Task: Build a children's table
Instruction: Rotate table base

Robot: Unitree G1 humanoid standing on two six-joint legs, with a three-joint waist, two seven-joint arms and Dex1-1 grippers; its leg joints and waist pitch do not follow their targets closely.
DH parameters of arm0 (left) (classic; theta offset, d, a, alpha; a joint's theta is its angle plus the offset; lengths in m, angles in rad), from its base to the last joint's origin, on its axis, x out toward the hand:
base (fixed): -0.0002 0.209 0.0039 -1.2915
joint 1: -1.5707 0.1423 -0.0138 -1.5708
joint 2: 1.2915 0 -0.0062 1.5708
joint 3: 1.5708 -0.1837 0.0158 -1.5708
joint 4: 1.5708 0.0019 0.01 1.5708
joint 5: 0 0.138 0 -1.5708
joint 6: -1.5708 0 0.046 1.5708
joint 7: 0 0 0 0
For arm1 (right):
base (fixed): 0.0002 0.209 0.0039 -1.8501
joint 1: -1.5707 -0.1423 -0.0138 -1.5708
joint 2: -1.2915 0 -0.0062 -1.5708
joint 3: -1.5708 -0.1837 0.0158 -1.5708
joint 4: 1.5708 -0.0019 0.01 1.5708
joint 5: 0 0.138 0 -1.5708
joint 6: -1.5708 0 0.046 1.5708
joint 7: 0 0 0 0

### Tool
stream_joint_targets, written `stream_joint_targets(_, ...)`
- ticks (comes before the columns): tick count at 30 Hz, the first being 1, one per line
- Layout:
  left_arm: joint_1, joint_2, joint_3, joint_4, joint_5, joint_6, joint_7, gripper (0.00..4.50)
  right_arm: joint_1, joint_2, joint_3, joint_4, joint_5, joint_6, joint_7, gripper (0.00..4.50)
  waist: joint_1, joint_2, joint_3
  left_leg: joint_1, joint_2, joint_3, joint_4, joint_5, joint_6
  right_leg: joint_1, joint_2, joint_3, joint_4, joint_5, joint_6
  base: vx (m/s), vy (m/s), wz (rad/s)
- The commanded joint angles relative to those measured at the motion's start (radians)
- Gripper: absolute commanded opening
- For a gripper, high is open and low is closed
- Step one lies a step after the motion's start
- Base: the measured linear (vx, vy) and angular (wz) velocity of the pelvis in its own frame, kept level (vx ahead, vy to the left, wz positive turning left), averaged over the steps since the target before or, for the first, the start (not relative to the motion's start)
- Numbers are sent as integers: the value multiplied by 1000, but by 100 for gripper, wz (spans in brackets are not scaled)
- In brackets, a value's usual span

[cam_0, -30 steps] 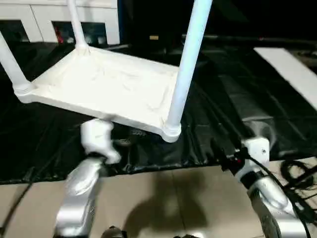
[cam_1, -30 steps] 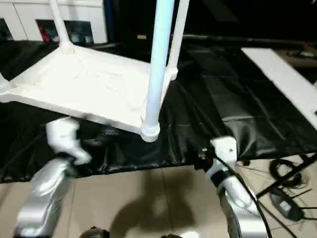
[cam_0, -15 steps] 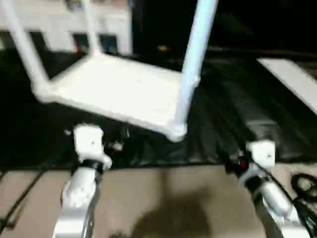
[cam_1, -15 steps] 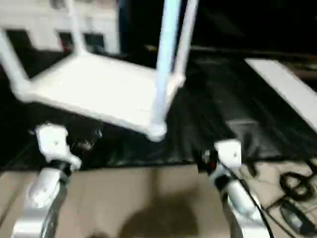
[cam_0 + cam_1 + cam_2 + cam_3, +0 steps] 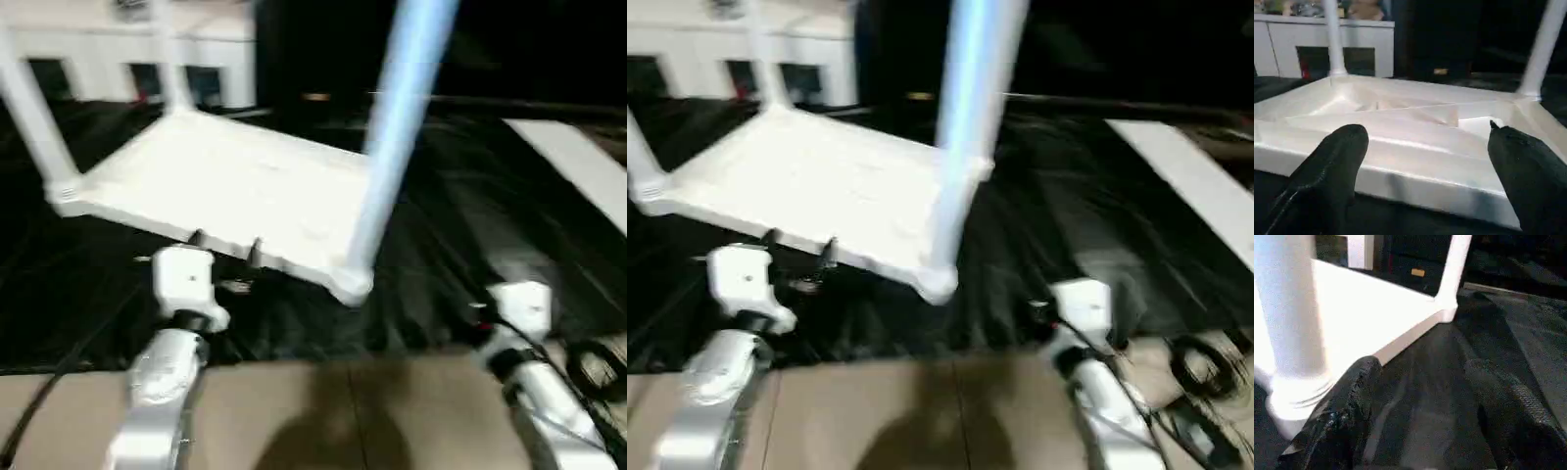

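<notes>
White table (image 5: pixel 235 191) upside down, legs up

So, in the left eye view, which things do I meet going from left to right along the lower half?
left gripper → near corner leg of the children's table → right gripper → black cables at the right edge.

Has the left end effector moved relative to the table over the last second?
Yes. The left end effector has tipped upward: its fingertips now overlap the table's near rim; earlier they sat below it.
</notes>
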Motion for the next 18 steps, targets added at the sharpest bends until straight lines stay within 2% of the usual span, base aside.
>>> stream_joint_targets(1, -9, -22, -32, -16, 2, 12, 5, 447, 8, -22, -30, 1, -5, 14, -2, 315, -28, -6, -50, 50, 73, -56, -46, 290, 406, -30, -64, 45, -102, 98, 16, 133, -42, 0)
stream_joint_targets(2, -9, -22, -33, -17, 2, 13, 7, 447, 6, -23, -29, 2, -5, 15, 0, 315, 15, -45, -45, -62, -53, 30, 35, 122, 296, 120, -85, 149, -182, -26, -94, 158, 18, 25)
stream_joint_targets(3, -9, -22, -33, -17, 2, 14, 10, 447, 5, -25, -28, 4, -4, 15, 3, 315, 37, -47, -40, -152, -26, 1, 167, 26, 178, 210, -196, 249, -210, 2, -312, 158, 18, 25)
stream_joint_targets(4, -9, -21, -32, -17, 1, 14, 13, 447, 3, -26, -27, 5, -5, 15, 5, 315, 46, -48, -29, -191, -6, -9, 193, 56, 57, 215, -160, 221, -194, 175, -417, 225, 43, 24)
stream_joint_targets(5, -10, -21, -30, -17, 0, 15, 17, 447, -1, -28, -22, 8, -9, 13, 10, 315, 53, -27, -28, -202, 14, -24, 188, 81, 15, 215, -171, 210, -191, 256, -445, 202, 46, 8)
stream_joint_targets(6, -11, -21, -28, -17, 0, 15, 19, 447, -4, -32, -15, 11, -14, 11, 14, 315, 59, -19, -21, -205, 41, -24, 143, 147, -15, 198, -142, 154, -208, 292, -443, 202, 46, 8)
stream_joint_targets(7, -13, -21, -25, -17, 0, 16, 22, 447, -6, -34, -10, 12, -18, 10, 17, 315, 60, -3, -17, -200, 50, -21, 88, 205, -3, 185, -107, 109, -214, 236, -407, 178, 38, 8)
stream_joint_targets(8, -13, -21, -23, -17, -1, 16, 23, 447, -7, -35, -5, 11, -19, 11, 20, 315, 46, 47, -16, -162, 69, -14, -37, 287, 57, 170, -17, 21, -211, 33, -274, 162, 61, 6)
stream_joint_targets(9, -15, -21, -21, -17, 0, 17, 23, 447, -8, -36, -2, 11, -20, 13, 21, 315, -3, 100, -21, -68, 165, -138, -107, 32, 130, 45, 69, -35, -6, -131, -68, 162, 61, 6)
stream_joint_targets(10, -17, -21, -19, -17, 0, 17, 22, 447, -9, -35, 0, 11, -20, 14, 22, 315, 15, 80, -48, -17, 192, -161, -72, -5, 248, 5, 38, -19, 28, -138, 39, 193, 61, 9)
stream_joint_targets(11, -18, -23, -16, -17, 1, 17, 22, 447, -10, -38, 6, 13, -24, 12, 25, 315, 21, 71, -37, -43, 148, -216, -82, 29, 404, 5, 48, -34, 52, -135, 84, 180, 8, 20)
stream_joint_targets(12, -19, -23, -15, -18, 0, 18, 25, 447, -11, -39, 9, 15, -27, 10, 28, 315, 6, 74, -37, -38, 104, -232, -73, 99, 556, -22, 48, -25, 55, -107, 117, 180, 8, 20)
stream_joint_targets(13, -20, -21, -14, -18, -1, 19, 26, 447, -12, -34, 8, 16, -24, 7, 27, 315, 2, 68, -36, -45, 88, -234, -77, 125, 579, -25, 46, -16, 52, -85, 129, 133, -17, 30)
stream_joint_targets(14, -21, -20, -12, -18, -9, 22, 23, 447, -12, -27, 4, 18, -14, 7, 26, 315, -2, 50, -31, -60, 54, -243, -88, 148, 571, -33, 37, 15, 23, -30, 131, 130, -51, 41)
stream_joint_targets(15, -21, -20, -11, -19, -19, 26, 19, 447, -12, -21, -1, 19, -3, 7, 26, 315, -4, 11, -22, -95, 15, -192, -75, 78, 436, 5, -13, 86, -97, 55, 108, 130, -51, 41)
stream_joint_targets(16, -22, -17, -15, -21, -26, 24, 7, 447, -13, -19, -8, 20, 0, 13, 18, 315, 18, -33, 5, -141, -14, -91, -10, -44, 293, 78, -86, 183, -218, -125, 88, 122, -104, 48)
stream_joint_targets(17, -23, -14, -18, -21, -30, 22, 0, 447, -14, -18, -13, 21, 1, 16, 13, 315, 42, -29, -14, -162, -40, -43, 84, -18, 250, 133, -142, 236, -248, -180, 29, 143, -58, 31)
stream_joint_targets(18, -24, -11, -21, -20, -38, 20, -13, 447, -12, -20, -19, 26, 1, 14, 12, 315, 53, -23, -13, -184, 13, -55, 105, 94, 127, 152, -178, 245, -223, -65, -89, 143, -58, 31)
